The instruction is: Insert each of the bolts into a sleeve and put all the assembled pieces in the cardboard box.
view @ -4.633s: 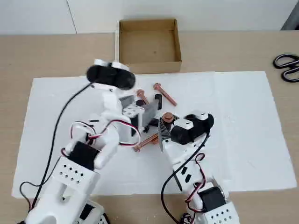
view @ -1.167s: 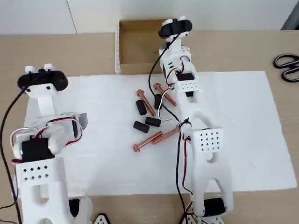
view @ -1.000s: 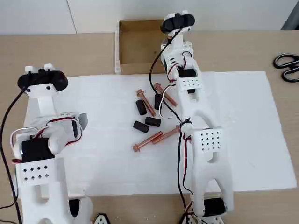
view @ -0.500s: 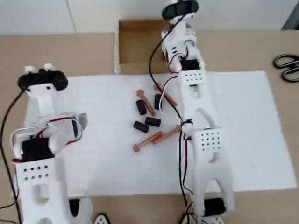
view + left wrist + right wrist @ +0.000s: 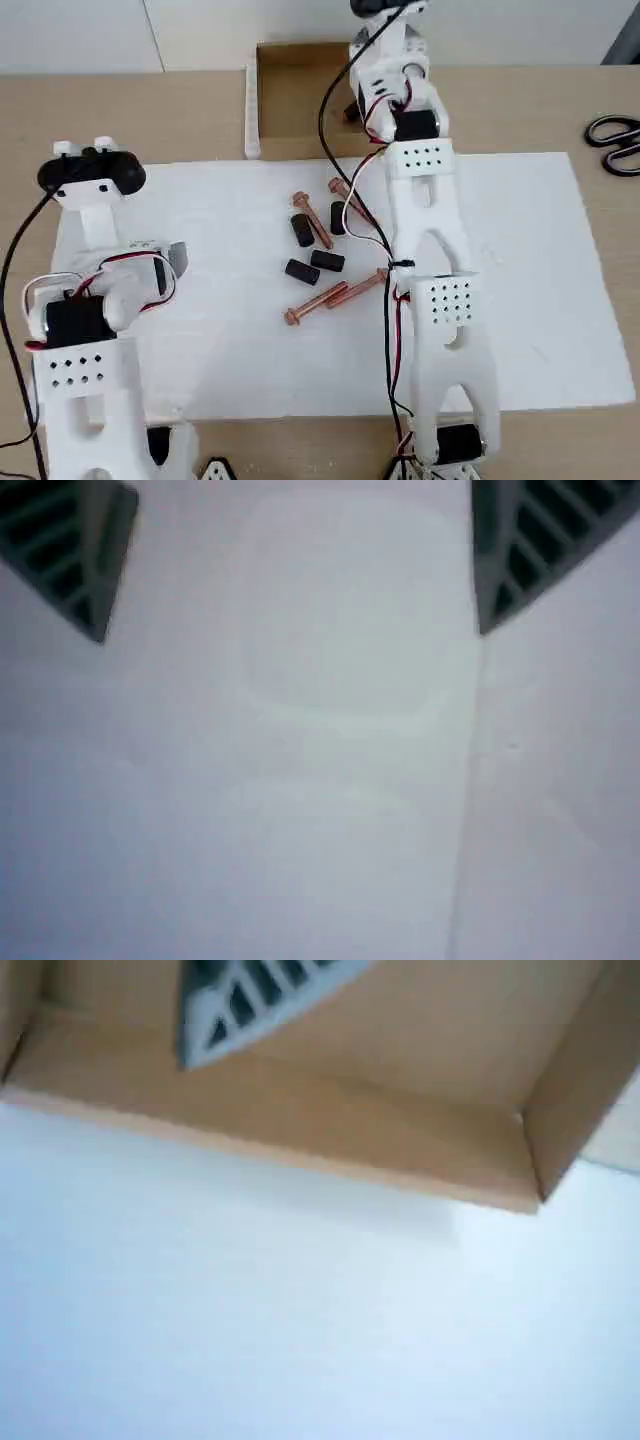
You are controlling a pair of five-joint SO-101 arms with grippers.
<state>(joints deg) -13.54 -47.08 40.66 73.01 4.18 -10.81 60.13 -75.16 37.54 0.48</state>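
White mat (image 5: 520, 290); cardboard box (image 5: 300, 95) at far edge

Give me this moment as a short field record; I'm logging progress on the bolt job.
bolts: four, copper, loose on the white sheet, none in a sleeve
sleeves: four, black, lying among the bolts
cardboard box: at the sheet's far edge; a dark piece visible in its uncovered part
right arm: stretched out over the box's right side
left tool: open, above bare sheet, apart from the parts
scissors: on the table, right of the sheet
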